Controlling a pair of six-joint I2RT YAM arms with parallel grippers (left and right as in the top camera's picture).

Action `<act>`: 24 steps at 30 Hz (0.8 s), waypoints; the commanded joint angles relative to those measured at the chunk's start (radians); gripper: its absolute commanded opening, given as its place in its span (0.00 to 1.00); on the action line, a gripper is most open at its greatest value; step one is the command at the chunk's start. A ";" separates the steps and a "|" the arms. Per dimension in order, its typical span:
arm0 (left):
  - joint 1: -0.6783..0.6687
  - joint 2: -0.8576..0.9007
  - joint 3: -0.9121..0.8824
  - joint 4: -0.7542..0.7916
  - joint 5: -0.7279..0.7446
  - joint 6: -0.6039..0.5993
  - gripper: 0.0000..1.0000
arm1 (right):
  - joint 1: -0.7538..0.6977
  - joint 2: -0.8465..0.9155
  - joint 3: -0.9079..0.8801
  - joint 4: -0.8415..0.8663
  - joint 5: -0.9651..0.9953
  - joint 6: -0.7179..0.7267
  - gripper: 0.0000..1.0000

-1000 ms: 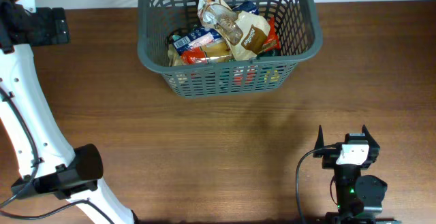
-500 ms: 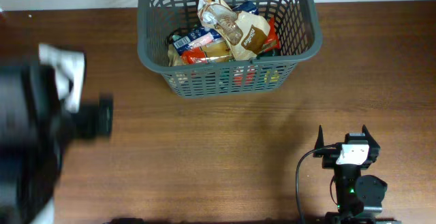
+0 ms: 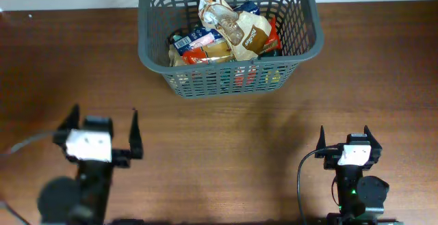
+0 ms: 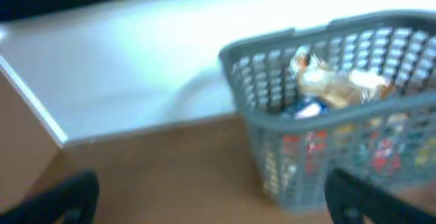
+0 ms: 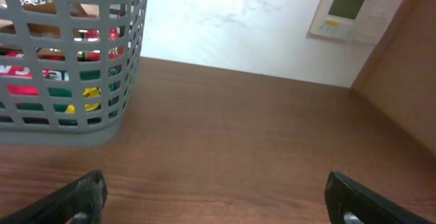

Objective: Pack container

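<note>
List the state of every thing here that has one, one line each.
container: upright, loaded with packets.
food packets: piled inside the container.
left claw: open, empty, apart from the container.
right claw: open, empty, apart from the container.

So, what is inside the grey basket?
The container holds a pile of food packets: a crumpled clear bag lies on top, a brown packet beside it, a blue-and-white packet at the left. The packets beneath and the base are covered.

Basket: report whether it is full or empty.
Well filled, not empty: food packets heap inside the basket, the top clear bag reaching near its rim.
</note>
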 commanded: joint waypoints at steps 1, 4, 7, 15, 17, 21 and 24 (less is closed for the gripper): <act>-0.006 -0.118 -0.179 0.077 0.096 -0.009 0.99 | -0.005 -0.011 -0.010 0.002 0.011 0.001 0.99; -0.006 -0.186 -0.298 0.110 0.095 -0.008 0.99 | -0.005 -0.011 -0.010 0.002 0.011 0.001 0.99; -0.006 -0.245 -0.401 0.136 0.090 -0.008 0.99 | -0.005 -0.011 -0.010 0.002 0.011 0.001 0.99; -0.005 -0.389 -0.593 0.188 0.090 -0.008 0.99 | -0.005 -0.011 -0.010 0.002 0.011 0.001 0.99; -0.005 -0.413 -0.625 0.187 0.090 -0.008 0.99 | -0.005 -0.011 -0.010 0.002 0.011 0.001 0.99; -0.005 -0.422 -0.678 0.188 0.091 -0.008 0.99 | -0.005 -0.011 -0.010 0.002 0.011 0.001 0.99; -0.005 -0.422 -0.706 0.187 0.091 -0.008 0.99 | -0.005 -0.011 -0.010 0.002 0.011 0.001 0.99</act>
